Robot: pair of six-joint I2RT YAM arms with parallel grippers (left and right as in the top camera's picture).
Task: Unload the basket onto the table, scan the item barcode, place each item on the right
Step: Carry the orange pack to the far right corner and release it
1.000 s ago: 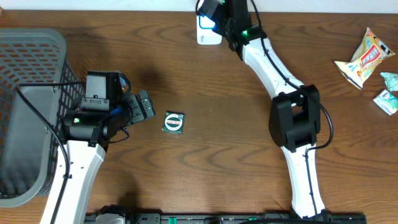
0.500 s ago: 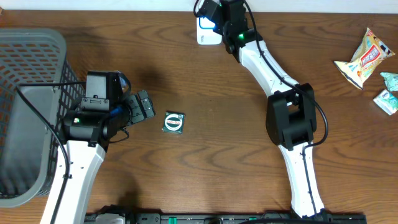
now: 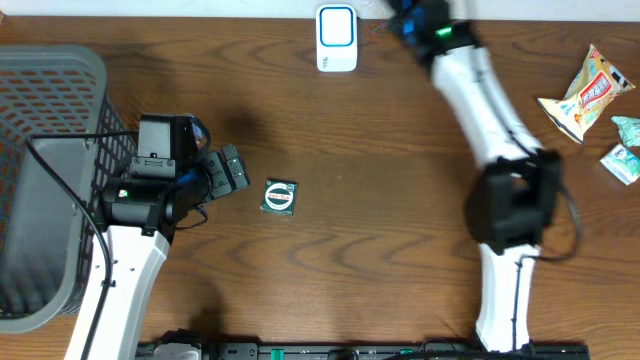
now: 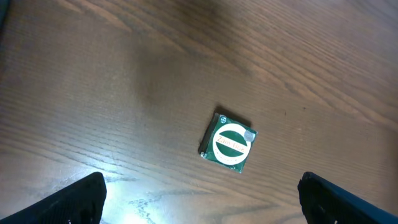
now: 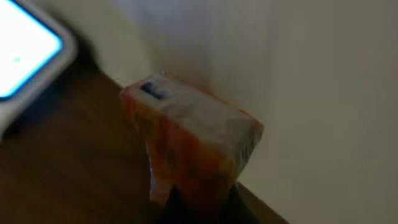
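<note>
1. Orange pack (image 5: 193, 149) is seen gripped at its lower end by the right gripper (image 3: 405, 18). The jaws are closed tight on it, and the fingers are mostly hidden beneath it in the wrist view.
2. The pack is held over the far edge of the table (image 3: 400, 220), just right of the scanner (image 3: 337, 38) and apart from it. The overhead view is blurred at this spot.
3. The scanner is set at the far edge, near its middle, with its pale blue face showing.
4. The left gripper (image 3: 233, 170) is spread wide and nothing is held in it. It is positioned over the left half of the table, beside the basket (image 3: 50, 120).
5. A green packet (image 4: 228, 142) is laid flat on the wood just right of the left gripper and is not touched by it.
6. The basket is placed at the left edge.
7. A snack bag (image 3: 585, 95) and teal sweets (image 3: 622, 150) are found near the right edge, toward the far right corner.
</note>
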